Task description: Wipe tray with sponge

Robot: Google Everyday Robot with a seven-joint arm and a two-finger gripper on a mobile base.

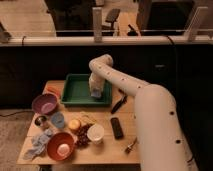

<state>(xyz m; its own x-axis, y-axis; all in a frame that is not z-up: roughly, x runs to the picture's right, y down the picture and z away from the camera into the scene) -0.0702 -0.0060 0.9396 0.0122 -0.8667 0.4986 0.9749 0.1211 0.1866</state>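
Camera view: gripper point(95, 90) low inside tray point(75, 95), clamped on sponge point(96, 94), liable to lose sponge or shove tray askew if pressed too hard.

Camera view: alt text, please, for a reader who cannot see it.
A white robot arm reaches down into a green tray at the back of a table, its pincer at a light blue sponge near the tray's right end. Bowls sit nearer.

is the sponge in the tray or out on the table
In the tray: the light blue sponge is near the right side, held in the gripper, which reaches down into the tray.
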